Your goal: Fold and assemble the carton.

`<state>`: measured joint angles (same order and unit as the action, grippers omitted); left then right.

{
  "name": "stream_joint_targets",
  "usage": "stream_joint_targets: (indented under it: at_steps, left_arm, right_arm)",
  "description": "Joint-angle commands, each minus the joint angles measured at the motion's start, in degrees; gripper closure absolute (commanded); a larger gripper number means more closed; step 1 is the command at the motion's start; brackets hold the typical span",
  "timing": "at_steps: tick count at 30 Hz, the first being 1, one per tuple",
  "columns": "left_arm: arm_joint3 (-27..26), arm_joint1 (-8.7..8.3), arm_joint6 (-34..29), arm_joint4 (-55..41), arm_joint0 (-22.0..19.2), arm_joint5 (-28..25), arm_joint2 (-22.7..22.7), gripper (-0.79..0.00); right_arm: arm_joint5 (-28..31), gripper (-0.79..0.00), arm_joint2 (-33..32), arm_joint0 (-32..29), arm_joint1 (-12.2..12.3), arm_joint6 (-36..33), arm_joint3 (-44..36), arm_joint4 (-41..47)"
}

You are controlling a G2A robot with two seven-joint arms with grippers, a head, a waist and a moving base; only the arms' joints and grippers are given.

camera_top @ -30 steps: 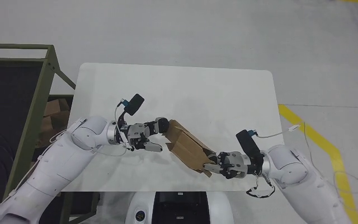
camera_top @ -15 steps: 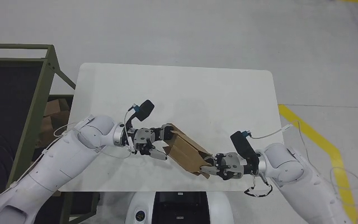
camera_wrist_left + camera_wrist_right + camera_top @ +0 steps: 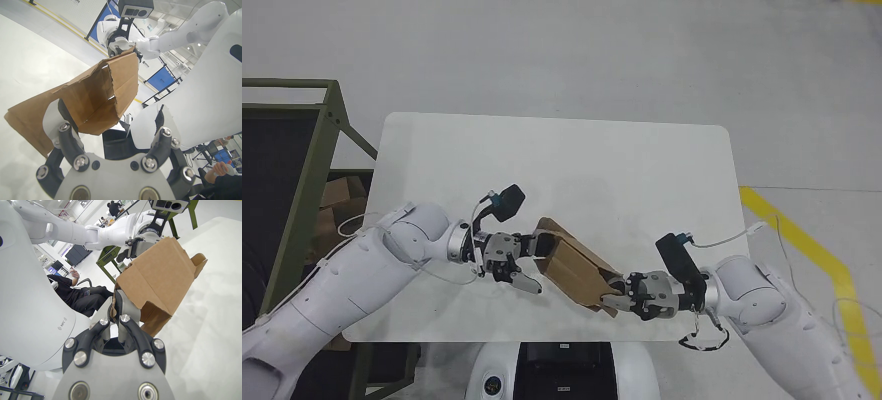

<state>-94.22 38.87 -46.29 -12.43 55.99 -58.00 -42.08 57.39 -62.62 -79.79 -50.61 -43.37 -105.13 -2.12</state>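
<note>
A brown cardboard carton [image 3: 572, 264], partly opened into a tube, hangs slanted over the near middle of the white table [image 3: 562, 160]. My right gripper [image 3: 620, 293] is shut on its lower right corner; in the right wrist view the fingers [image 3: 121, 306] pinch a torn edge of the carton [image 3: 160, 272]. My left gripper [image 3: 534, 262] stands open at the carton's upper left end. In the left wrist view one finger [image 3: 54, 113] lies against a flap of the carton [image 3: 124, 75], and the other finger [image 3: 160, 123] is free and apart from it.
A green metal rack [image 3: 302, 180] stands off the table's left side, with flat cardboard pieces [image 3: 337, 205] behind it. A yellow floor line [image 3: 802, 240] runs on the right. The far half of the table is bare.
My left gripper has moved right and closer to the carton's left end, turning its wrist. The carton shifted slightly left. The right gripper has kept its hold, almost still.
</note>
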Motion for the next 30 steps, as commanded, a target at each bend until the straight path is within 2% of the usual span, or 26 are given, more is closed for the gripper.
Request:
stream_joint_targets:
  at_steps: [1, 30]
  left_arm:
    - [-0.1, -0.16, 0.0, 0.0, -0.4, 0.0, 0.7, -0.785]
    - [-2.1, -1.80, 0.0, -5.5, -6.2, 0.0, 7.7, -0.785]
  right_arm:
    - [-0.1, 0.000, 0.2, 0.1, 0.0, 0.0, 0.0, 0.0]
    - [-1.4, 0.000, 4.8, 4.2, 0.6, -3.0, 1.4, 2.3]
